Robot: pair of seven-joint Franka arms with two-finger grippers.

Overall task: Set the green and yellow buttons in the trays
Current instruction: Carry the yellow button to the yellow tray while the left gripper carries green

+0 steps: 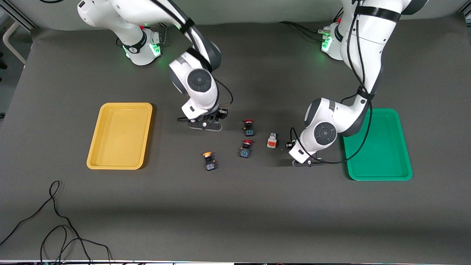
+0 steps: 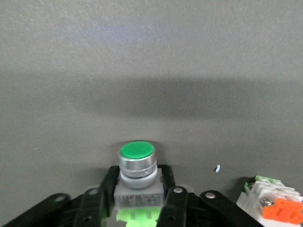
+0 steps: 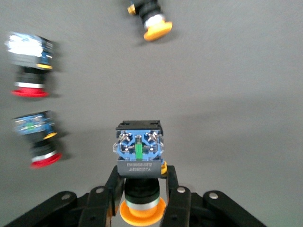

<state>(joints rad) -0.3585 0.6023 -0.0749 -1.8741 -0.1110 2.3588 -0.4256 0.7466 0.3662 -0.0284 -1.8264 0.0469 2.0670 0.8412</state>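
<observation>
My left gripper is shut on the green button, white-bodied with a round green cap. It is low over the table beside the green tray, and its hand hides the button in the front view. My right gripper is shut on a yellow button, dark-bodied with an orange-yellow cap. It is near the table's middle, and its hand hides that button from the front. A second yellow button lies on the table nearer the front camera and also shows in the right wrist view. The yellow tray is empty.
Two red-capped buttons lie between the grippers. A white block with an orange part lies beside the left gripper and shows in the left wrist view. A black cable trails by the front edge.
</observation>
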